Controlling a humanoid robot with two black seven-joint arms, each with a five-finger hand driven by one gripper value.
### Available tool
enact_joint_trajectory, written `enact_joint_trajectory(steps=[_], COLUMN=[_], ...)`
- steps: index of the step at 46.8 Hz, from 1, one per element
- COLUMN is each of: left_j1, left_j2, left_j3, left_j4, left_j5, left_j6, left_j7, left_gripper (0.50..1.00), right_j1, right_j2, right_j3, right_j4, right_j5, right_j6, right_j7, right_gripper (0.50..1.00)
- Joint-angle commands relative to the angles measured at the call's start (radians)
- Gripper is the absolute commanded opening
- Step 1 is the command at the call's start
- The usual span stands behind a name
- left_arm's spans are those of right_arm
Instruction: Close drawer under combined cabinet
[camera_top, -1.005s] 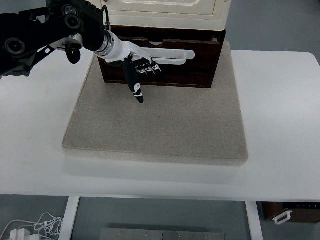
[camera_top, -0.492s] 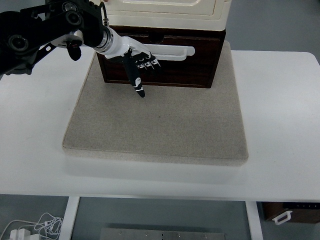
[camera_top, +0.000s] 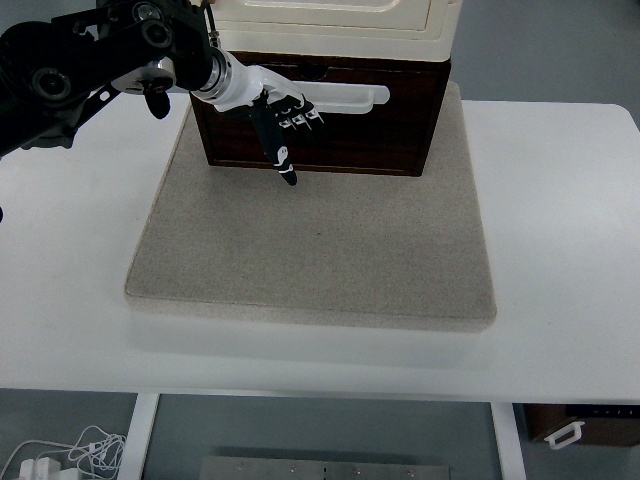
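Observation:
A dark brown drawer (camera_top: 330, 125) with a white bar handle (camera_top: 350, 97) sits under the cream cabinet (camera_top: 330, 20) at the top centre. It stands out only slightly from the cabinet front. My left hand (camera_top: 283, 125) comes in from the upper left and rests against the drawer front beside the handle's left end. Its fingers are curled against the wood, one dark finger (camera_top: 278, 155) pointing down toward the mat. It holds nothing. The right arm is out of the picture.
The cabinet stands on the far edge of a grey mat (camera_top: 320, 240) that lies on a white table (camera_top: 560, 220). Cables (camera_top: 70, 455) lie on the floor at the lower left.
The left hand has moved up and a little right against the drawer front. The drawer has slid inward, showing less of its top opening than a second ago.

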Motion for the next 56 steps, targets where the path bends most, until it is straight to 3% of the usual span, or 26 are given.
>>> enact_joint_trajectory(steps=[1,9,19,35,51,56], left_j1=[0.002,0.001,0.002,0.007,0.014,0.014], left_j2=[0.0,0.0,0.002,0.005,0.014,0.014], left_j3=[0.0,-0.008,-0.086,-0.307,-0.593,-0.681], left_j4=[0.001,-0.001,-0.016,-0.056,-0.052,-0.055], left_j5=[-0.001,-0.005,-0.016,-0.082,-0.166,-0.177], left_j6=[0.003,0.0,-0.065,-0.065,-0.065,-0.065], left_j7=[-0.001,-0.002,-0.004,-0.005,-0.09,-0.156], left_gripper=[0.975,0.979,0.992,0.994,0.994,0.996], right_j1=[0.0,0.0,0.0,0.0,0.0,0.0], right_j2=[0.0,0.0,0.0,0.0,0.0,0.0], right_j3=[0.0,0.0,0.0,0.0,0.0,0.0], right_j4=[0.0,0.0,0.0,0.0,0.0,0.0], right_j5=[0.0,0.0,0.0,0.0,0.0,0.0], right_j6=[0.0,0.0,0.0,0.0,0.0,0.0], right_j7=[0.0,0.0,0.0,0.0,0.0,0.0], right_gripper=[0.952,0.952,0.952,0.952,0.952,0.952])
